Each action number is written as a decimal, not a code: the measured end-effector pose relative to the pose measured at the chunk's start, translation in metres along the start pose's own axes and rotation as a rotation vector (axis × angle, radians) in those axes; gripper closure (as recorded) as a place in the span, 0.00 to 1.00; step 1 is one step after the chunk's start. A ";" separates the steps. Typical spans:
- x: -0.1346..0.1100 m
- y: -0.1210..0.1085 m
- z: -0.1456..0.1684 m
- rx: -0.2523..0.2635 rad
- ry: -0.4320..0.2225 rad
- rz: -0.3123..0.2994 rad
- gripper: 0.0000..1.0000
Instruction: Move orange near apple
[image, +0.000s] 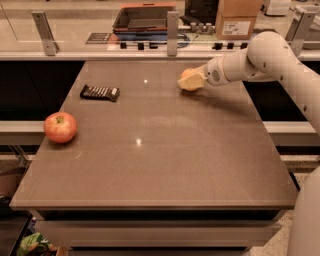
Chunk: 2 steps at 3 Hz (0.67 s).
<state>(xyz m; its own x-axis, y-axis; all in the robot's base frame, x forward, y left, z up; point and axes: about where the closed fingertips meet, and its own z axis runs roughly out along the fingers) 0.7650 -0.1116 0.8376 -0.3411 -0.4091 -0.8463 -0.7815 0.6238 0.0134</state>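
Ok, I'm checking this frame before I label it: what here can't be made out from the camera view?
Orange: camera view, mostly covered by the gripper at the far right of the table; whether it rests on the table is unclear.
Dark wrapped bar: camera view, print too small to read.
Robot arm: camera view, cut off by the right edge.

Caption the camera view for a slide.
Gripper at the orange, far right of the table; apple apart at the left edge.
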 end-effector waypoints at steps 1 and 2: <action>0.000 0.000 0.000 0.000 0.000 0.000 1.00; 0.000 0.000 0.000 0.000 0.000 0.000 1.00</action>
<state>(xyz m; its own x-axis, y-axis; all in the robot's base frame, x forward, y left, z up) 0.7649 -0.1115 0.8378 -0.3411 -0.4092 -0.8463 -0.7817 0.6236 0.0135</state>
